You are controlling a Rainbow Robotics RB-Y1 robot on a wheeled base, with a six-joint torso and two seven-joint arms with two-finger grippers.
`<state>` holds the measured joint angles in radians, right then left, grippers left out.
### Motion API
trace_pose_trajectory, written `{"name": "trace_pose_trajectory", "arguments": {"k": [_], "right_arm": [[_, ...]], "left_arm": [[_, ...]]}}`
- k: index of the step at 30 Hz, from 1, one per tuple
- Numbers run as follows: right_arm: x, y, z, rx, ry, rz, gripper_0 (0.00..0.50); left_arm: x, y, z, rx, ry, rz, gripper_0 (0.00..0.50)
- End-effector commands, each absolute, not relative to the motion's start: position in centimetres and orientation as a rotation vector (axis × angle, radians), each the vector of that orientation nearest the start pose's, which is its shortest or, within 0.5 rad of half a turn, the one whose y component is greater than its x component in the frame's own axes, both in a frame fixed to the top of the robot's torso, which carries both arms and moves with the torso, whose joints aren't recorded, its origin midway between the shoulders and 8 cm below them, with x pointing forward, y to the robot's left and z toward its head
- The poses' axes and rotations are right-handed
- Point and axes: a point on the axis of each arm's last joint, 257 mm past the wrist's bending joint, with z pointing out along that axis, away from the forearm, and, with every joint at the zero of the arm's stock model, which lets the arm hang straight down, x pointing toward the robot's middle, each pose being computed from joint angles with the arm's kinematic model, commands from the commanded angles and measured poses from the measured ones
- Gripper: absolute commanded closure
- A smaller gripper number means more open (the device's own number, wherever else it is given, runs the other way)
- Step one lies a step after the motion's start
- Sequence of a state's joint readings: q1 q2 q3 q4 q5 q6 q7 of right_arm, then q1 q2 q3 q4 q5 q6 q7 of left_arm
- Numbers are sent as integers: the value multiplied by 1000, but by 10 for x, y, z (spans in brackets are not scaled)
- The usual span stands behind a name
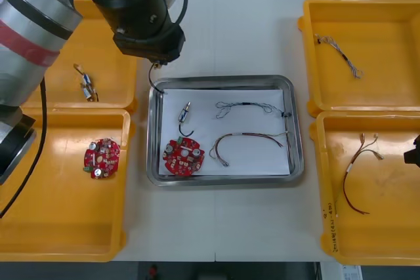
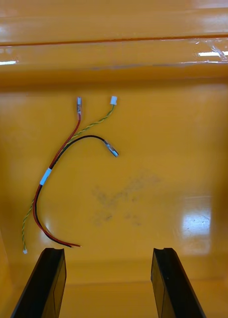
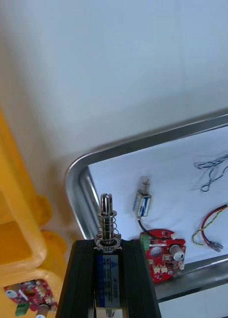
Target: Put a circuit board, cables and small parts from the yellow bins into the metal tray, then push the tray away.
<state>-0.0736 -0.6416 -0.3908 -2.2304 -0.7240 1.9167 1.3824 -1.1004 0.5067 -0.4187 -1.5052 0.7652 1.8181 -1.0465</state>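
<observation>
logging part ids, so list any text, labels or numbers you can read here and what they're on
No text here can be read.
Blue label on the small metal part held in the left gripper: print too small to read.
Sticker on the rim of the near right yellow bin: print too small to read.
Circuit board in the metal tray: no legible markings.

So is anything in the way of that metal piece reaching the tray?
Nothing visible. The left gripper holds the small metal part by the metal tray's corner rim; bare white floor lies just past it, beside a second part. The right gripper hangs open over a yellow bin.
</observation>
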Motion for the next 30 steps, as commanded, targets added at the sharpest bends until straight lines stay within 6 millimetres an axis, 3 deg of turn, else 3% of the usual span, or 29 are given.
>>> {"name": "trace_pose_trajectory", "arguments": {"k": [1,7,13,20,30], "right_arm": [[353,-403,-174,136,2639,-81,0],[351,-402,-173,137,2643,-73,0],[351,-402,-173,138,2642,-66,0],[352,-402,-171,128,2641,-68,0],[351,-402,-171,132,2642,-68,0]], "left_arm": [[517,67,-113,310,2666,-106,500],[511,41,-130,362,2663,-119,500],[505,28,-150,408,2670,-103,499],[510,22,-182,390,2710,-137,500],[515,25,-211,386,2723,-104,500]]}}
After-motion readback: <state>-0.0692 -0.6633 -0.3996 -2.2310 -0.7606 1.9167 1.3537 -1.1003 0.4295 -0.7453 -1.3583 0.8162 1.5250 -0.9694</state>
